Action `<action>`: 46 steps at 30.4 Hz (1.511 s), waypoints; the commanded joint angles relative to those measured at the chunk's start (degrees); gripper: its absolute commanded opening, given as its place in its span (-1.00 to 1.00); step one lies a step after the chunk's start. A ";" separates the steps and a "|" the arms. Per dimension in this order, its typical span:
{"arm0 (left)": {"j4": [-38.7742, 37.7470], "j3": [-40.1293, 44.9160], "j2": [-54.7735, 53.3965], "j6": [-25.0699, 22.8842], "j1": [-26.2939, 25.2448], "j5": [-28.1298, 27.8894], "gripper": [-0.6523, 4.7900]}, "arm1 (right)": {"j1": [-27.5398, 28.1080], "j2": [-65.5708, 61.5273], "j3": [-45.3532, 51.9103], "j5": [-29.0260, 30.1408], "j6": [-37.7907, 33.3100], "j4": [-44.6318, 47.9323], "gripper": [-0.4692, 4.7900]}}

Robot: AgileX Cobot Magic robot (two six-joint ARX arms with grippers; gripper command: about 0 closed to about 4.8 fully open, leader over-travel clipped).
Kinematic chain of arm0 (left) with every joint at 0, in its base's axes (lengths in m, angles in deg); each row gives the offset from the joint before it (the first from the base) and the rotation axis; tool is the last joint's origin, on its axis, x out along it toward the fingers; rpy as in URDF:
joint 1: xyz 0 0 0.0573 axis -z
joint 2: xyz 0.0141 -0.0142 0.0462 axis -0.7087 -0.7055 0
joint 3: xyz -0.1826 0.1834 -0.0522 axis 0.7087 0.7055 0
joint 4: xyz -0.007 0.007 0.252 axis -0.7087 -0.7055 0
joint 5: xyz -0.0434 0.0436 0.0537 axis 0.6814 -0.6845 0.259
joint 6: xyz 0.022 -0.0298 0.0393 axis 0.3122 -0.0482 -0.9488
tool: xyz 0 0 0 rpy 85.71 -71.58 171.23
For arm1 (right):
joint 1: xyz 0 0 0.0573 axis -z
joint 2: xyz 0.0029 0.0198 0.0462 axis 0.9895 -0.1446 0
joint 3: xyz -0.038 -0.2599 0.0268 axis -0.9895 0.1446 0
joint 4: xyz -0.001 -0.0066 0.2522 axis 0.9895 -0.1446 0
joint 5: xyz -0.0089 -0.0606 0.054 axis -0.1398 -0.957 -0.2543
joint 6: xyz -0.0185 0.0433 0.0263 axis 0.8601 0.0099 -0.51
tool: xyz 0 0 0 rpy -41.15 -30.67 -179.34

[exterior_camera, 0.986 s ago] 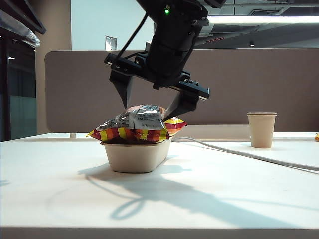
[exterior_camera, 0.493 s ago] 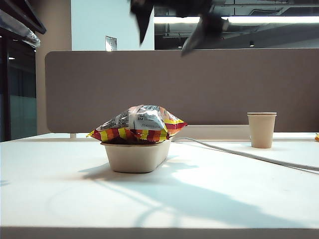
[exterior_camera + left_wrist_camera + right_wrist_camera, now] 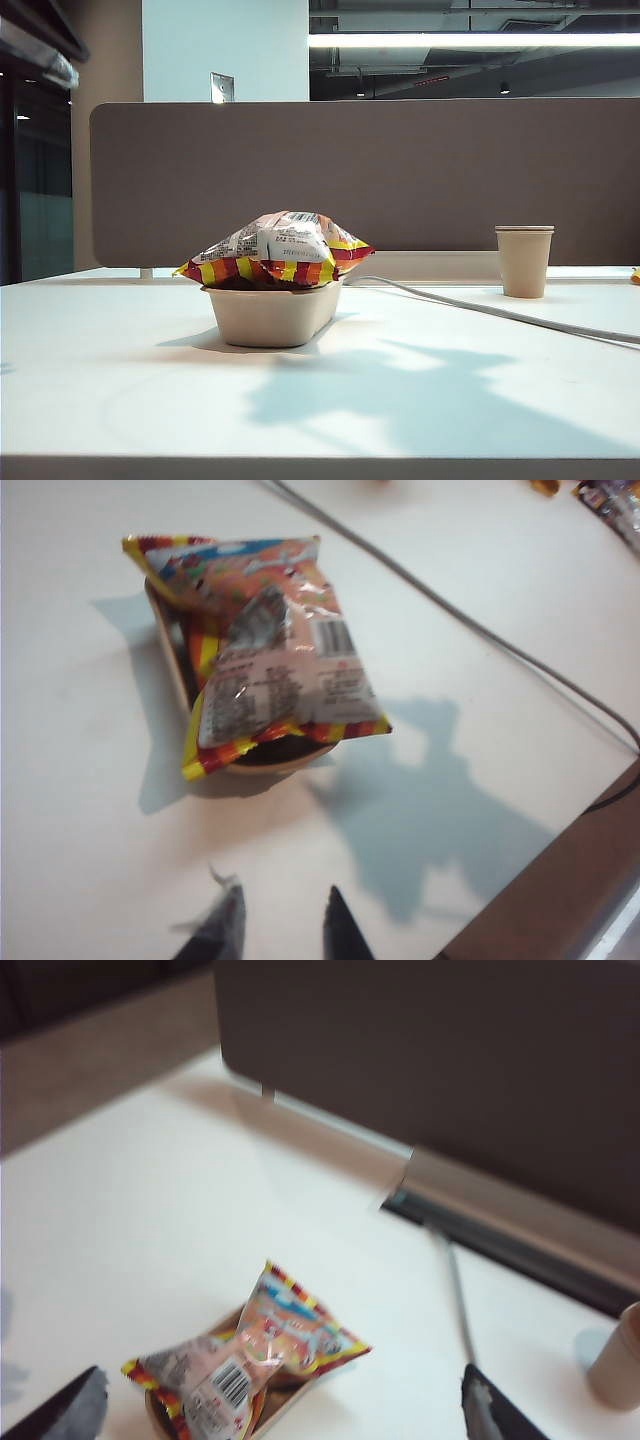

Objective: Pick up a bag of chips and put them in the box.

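The bag of chips [image 3: 275,250], shiny silver with red and yellow striped edges, lies on top of the beige box [image 3: 270,318], overhanging its rim. Only my left gripper shows in the exterior view. In the left wrist view the bag [image 3: 280,660] covers the box [image 3: 166,640], and my left gripper [image 3: 283,918] hangs open some way off over bare table. In the right wrist view my right gripper [image 3: 285,1400] stands wide open high above the bag [image 3: 255,1355] and the box [image 3: 297,1396], with nothing held between its fingers.
A beige paper cup [image 3: 524,260] stands at the right, and a grey cable [image 3: 480,308] runs across the table behind the box. A grey partition [image 3: 400,170] closes the back. The table's edge [image 3: 560,880] is near my left gripper. Other snack packets [image 3: 605,498] lie far off.
My right gripper, which stood around the bag a second ago, has risen out of the top of the exterior view. The bag stays on the box.
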 commanded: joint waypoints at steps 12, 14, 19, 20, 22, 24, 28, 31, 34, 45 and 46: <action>5.38 -0.15 17.90 1.53 0.07 2.36 -0.38 | -0.13 23.58 21.53 0.35 -0.26 1.46 1.00; 5.18 0.11 21.33 2.91 0.07 2.36 -0.38 | -0.11 26.05 24.92 1.14 -1.51 1.49 1.00; 3.78 3.02 27.10 3.45 0.07 2.14 -0.38 | -0.11 27.56 29.16 5.75 -1.38 1.51 1.00; 3.45 4.11 28.48 3.48 0.07 2.16 -0.38 | -0.11 27.56 29.75 6.64 -1.25 1.46 1.00; 2.73 7.76 32.41 3.85 0.07 2.14 -0.38 | -0.11 27.45 31.23 10.88 -0.96 2.01 1.00; 2.82 9.75 34.51 3.85 0.07 2.14 -0.39 | -0.11 27.45 32.20 13.25 -0.90 2.80 0.95; 4.13 14.16 37.94 3.87 0.07 2.12 -0.49 | -0.11 27.47 34.49 16.28 -0.87 4.31 0.64; 4.31 16.90 39.21 3.87 0.07 -0.39 -0.53 | -0.11 27.02 35.39 16.57 -0.68 4.20 0.30; 4.24 19.23 39.19 5.01 0.07 -2.80 -0.55 | -0.09 26.43 35.82 16.22 -0.68 4.04 -0.05; 8.17 21.70 39.19 9.38 0.07 -11.34 -0.55 | -0.04 20.87 35.95 9.44 -0.68 2.08 -0.16; 10.21 22.12 39.19 10.58 0.07 -12.90 -0.55 | -0.04 20.09 35.95 9.16 -0.68 2.38 -0.16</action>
